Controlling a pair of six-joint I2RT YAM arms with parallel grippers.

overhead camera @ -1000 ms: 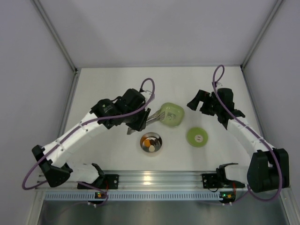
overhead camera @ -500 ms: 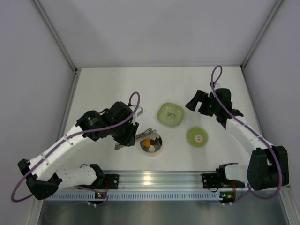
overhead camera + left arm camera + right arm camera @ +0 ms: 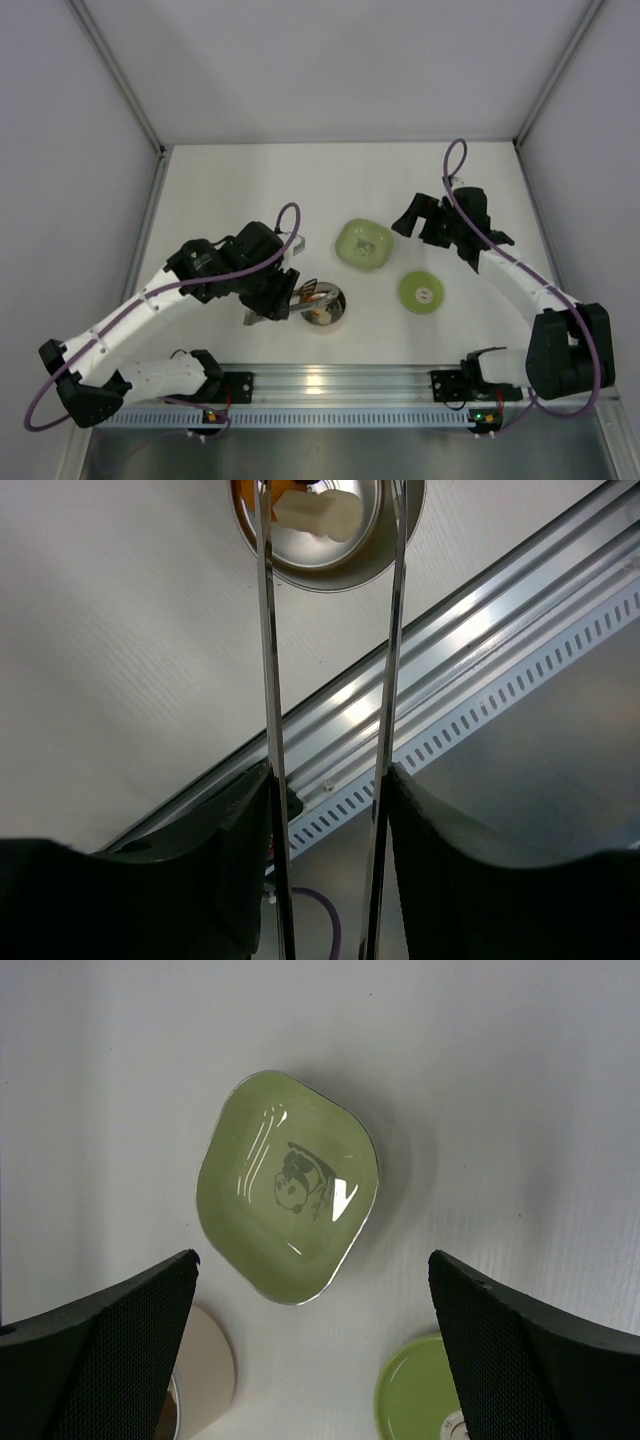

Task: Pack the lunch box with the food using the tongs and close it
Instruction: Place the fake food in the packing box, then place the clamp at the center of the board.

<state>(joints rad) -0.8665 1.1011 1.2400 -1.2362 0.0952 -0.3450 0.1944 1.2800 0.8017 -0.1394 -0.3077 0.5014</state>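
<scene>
- Left pincer [image 3: 328,805] clamps the tongs [image 3: 268,680]; their arms stand parted, with the tips reaching into the lunch box [image 3: 330,583].
- Food [image 3: 320,510] lies inside the lunch box.
- Lid [image 3: 421,292] sits right of the lunch box, apart from it.
- Right pincer [image 3: 312,1260] gapes wide, empty, to the right of the dish [image 3: 250,1190], which lies beyond the lunch box.

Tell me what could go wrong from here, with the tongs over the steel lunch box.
The left hand grips the tongs by their two slim arms, which stand spread; they might slip or twist. Their tips sit over the food in the lunch box, so a careless pull could tip the box or flick a piece out. The lid lies flat on the table, probably awkward for the open right hand to lift.
</scene>
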